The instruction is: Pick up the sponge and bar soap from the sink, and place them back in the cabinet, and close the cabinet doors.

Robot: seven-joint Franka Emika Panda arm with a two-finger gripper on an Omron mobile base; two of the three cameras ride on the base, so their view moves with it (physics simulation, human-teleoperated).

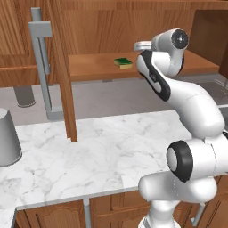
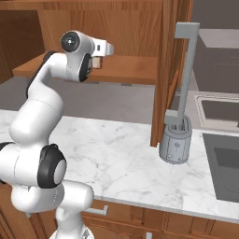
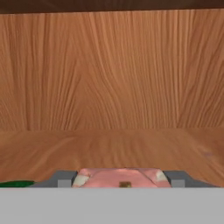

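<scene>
- soap risk: gripper (image 3: 119, 183) grasps the bar soap (image 3: 119, 178) above the cabinet (image 1: 89, 31) shelf; releasing high could bounce it off the front edge.
- sponge (image 1: 123, 63) lies near (a sideways nudge might shove it).

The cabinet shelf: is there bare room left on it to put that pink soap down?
Yes. The shelf holds the sponge near its middle; the wood to the left of it, up to the open door, is bare. In the hand view, bare board runs ahead of the bar soap held in the gripper to the back wall. Only the sponge's spot is taken.
</scene>
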